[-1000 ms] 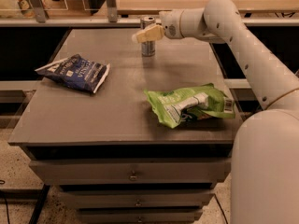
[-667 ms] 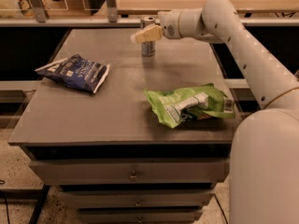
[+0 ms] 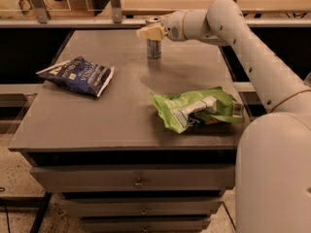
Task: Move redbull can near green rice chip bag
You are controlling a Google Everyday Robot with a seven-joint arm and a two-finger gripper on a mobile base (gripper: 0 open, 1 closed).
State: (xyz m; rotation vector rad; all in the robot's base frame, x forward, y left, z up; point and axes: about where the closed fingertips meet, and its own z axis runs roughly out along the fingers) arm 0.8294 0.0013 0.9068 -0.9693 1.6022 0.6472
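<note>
The redbull can [image 3: 154, 47] is a slim silver can standing upright on the grey table [image 3: 121, 115], at the far middle. My gripper [image 3: 149, 32] reaches in from the right and sits at the can's upper part, partly covering it. The green rice chip bag [image 3: 197, 108] lies crumpled flat on the table's near right, well in front of the can and apart from it.
A dark blue snack bag [image 3: 77, 75] lies on the table's left side. My white arm [image 3: 252, 52] spans the right edge of the table. A rail with metal posts [image 3: 115, 4] runs behind the table. Drawers [image 3: 138, 181] are below the front edge.
</note>
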